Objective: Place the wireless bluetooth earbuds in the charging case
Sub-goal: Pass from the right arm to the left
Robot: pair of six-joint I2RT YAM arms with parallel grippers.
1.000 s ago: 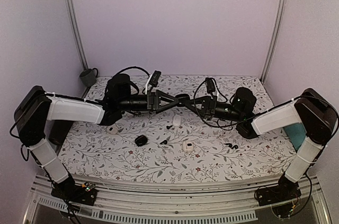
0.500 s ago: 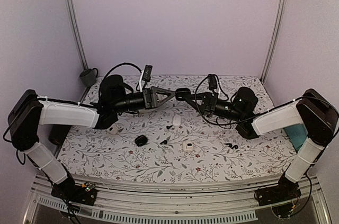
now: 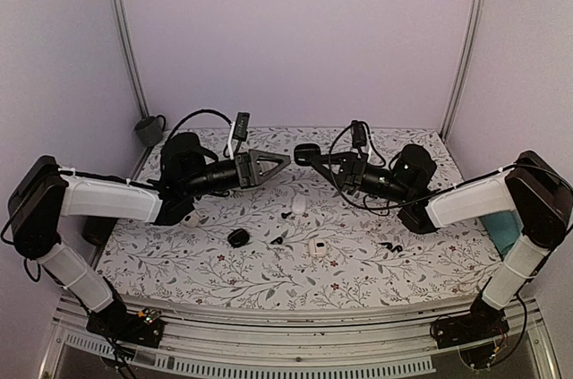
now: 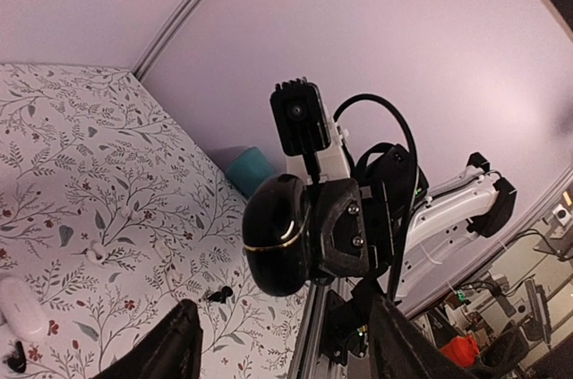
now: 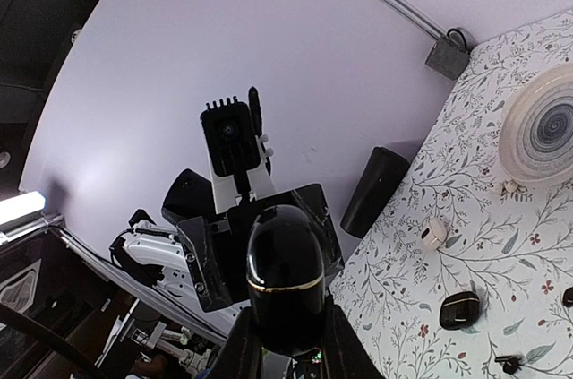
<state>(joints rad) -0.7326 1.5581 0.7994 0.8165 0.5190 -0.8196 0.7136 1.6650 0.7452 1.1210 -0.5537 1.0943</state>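
My right gripper [image 3: 309, 157] is shut on a glossy black charging case [image 3: 304, 154] and holds it in the air, lid closed along a gold seam. In the right wrist view the case [image 5: 285, 273] sits between the fingers [image 5: 247, 350]. My left gripper [image 3: 283, 162] stands open and empty, a short gap to the left of the case. Seen from its wrist, the case [image 4: 280, 236] hangs beyond the fingers [image 4: 172, 345]. A pair of black earbuds [image 3: 389, 245] lies on the table at the right. Single earbuds lie near the middle [image 3: 277, 239] and beside a white case [image 3: 286, 215].
On the floral table [image 3: 224, 280] lie two white cases [image 3: 298, 205] [image 3: 316, 246], another black case [image 3: 237, 237] and a small white piece [image 3: 190, 219]. A grey cup [image 3: 149, 131] stands at the back left. A teal cup [image 4: 255, 168] is at the right edge.
My left gripper has drawn back to the left, off the black case, still open. The right gripper keeps the case and has shifted slightly up and back.
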